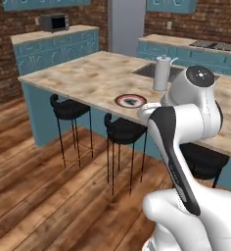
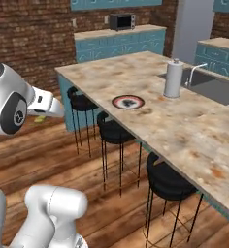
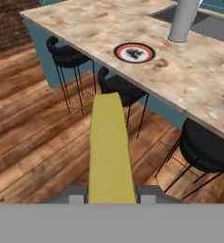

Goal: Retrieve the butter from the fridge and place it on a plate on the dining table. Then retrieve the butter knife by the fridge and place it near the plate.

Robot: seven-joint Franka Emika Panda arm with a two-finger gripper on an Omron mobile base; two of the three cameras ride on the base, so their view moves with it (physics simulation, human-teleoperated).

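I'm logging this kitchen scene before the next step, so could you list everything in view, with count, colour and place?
Yellow-olive rectangular butter stick: one, held in the tool, above the wood floor short of the island.
Round black-rimmed plate with red ring and white centre: one, near the island's front edge.
Beige-brown marbled stone dining island: one, teal base, dark inset sink at its far side.
Grey cylindrical paper-towel roll: one, upright beside the sink.
Black round bar stools: three, along the island's near side.
Dark microwave: one, on the teal wall counter.
Dark cooktop: one, on the far counter.
Tool: one, shut on the butter stick.
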